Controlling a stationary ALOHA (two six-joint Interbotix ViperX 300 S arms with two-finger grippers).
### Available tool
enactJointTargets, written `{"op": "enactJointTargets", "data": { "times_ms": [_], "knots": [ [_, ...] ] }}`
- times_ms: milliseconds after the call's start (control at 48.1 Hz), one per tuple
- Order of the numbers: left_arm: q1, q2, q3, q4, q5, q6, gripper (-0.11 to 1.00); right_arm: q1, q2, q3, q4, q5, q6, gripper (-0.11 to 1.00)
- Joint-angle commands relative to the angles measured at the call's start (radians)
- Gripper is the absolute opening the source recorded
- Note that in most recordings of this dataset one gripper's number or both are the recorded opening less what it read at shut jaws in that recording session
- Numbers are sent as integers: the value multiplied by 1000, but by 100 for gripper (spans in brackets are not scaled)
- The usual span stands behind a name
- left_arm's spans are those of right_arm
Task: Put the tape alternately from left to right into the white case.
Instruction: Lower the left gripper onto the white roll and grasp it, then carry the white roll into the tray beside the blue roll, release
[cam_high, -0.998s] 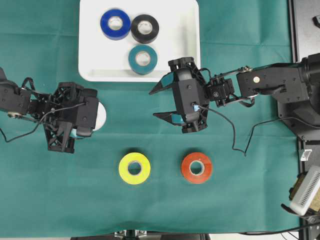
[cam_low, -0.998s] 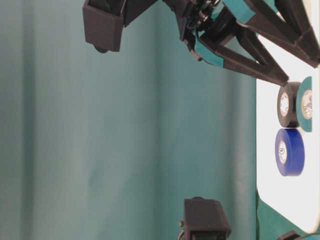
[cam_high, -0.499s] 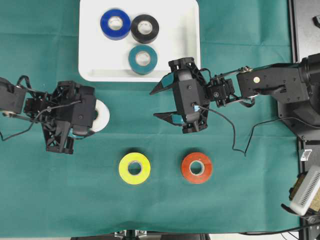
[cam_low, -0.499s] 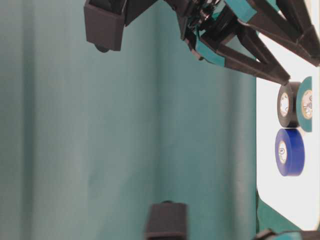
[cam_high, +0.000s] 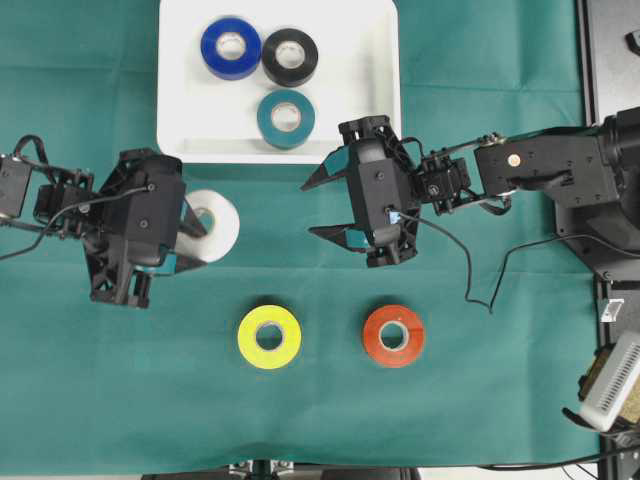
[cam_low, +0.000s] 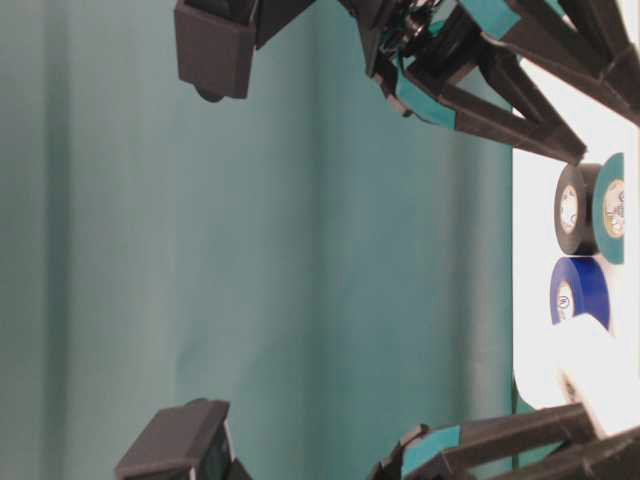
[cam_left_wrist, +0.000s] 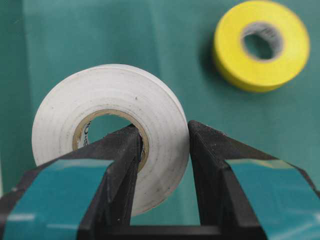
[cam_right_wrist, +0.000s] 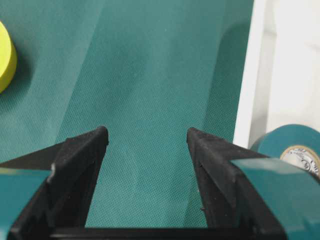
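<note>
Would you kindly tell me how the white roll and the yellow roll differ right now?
The white roll is clamped through its wall by the left pincer and tilted up on edge; the yellow roll lies flat on the green cloth, untouched. White looks scuffed, yellow glossy. Both share a pale cardboard core and sit outside the white case.

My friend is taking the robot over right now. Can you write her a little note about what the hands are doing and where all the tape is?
Left gripper: shut on the white tape roll, one finger through its core.
Right gripper: open, holding nothing, beside the shallow white plastic case.
Done: blue roll, black roll and teal roll lie in the case.
Left: put the white roll in, then the yellow roll and red-orange roll from the green cloth.
</note>
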Motion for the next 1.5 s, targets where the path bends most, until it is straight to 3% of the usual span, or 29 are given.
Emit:
{"op": "enactJointTargets", "data": {
  "times_ms": [0,374,686,1476],
  "knots": [
    [23,-14,-20,3,0,17,-2,2,-25,-6,-2,-9,2,68],
    [172,0,-17,3,0,130,-2,2,-23,-2,-2,-9,2,68],
    [279,3,-14,3,-12,161,-2,3,-23,2,-2,-12,2,68],
    [308,6,14,2,-115,152,-2,2,-23,-6,-2,-25,2,68]
  ]
}}
